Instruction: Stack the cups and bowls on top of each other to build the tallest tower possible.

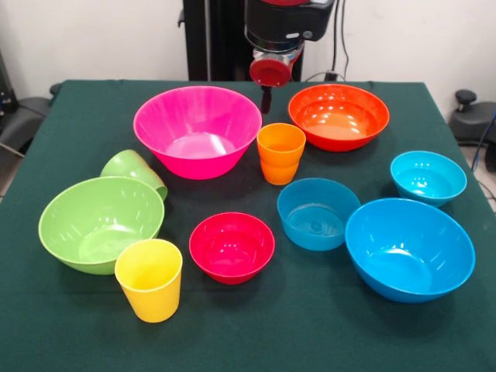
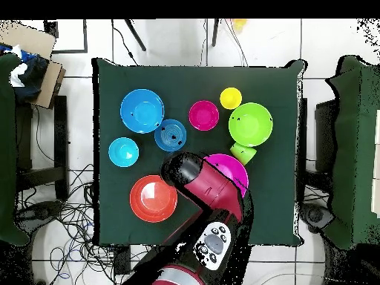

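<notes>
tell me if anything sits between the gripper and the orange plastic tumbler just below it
Nothing visible does. The gripper hangs above the table behind the upright orange plastic tumbler, in the gap between the large pink bowl and the large orange bowl.

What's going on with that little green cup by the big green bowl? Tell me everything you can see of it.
The green cup is a small tumbler of glossy light green plastic. It is not standing: it lies tipped on its side, its closed bottom turned up toward the front camera, its mouth hidden from that view. It rests on the dark green tablecloth behind the large green bowl and seems to lean on that bowl's rim. The pink bowl sits close beside it, apart. Nothing is stacked on it.
</notes>
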Action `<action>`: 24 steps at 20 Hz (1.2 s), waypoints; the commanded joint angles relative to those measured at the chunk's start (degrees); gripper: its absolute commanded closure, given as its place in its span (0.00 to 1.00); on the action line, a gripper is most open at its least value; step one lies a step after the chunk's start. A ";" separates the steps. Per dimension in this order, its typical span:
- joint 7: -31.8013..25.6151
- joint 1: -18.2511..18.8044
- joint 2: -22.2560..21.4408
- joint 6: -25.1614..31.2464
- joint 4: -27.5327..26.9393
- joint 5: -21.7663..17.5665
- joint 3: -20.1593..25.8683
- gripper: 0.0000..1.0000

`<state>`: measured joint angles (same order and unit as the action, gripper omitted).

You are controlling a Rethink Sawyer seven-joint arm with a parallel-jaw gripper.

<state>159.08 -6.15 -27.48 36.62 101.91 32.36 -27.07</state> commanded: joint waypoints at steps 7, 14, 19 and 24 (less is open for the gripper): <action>-0.81 -2.51 2.15 0.11 -4.93 -10.28 3.09 0.00; -1.16 -1.23 1.34 -0.01 -4.65 -12.13 4.40 0.00; -0.81 -0.83 0.90 0.94 -4.88 -12.48 4.82 0.00; -1.44 -0.10 -0.07 0.64 -3.82 -12.78 5.34 0.00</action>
<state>159.08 -7.60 -27.51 36.62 100.54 23.41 -28.13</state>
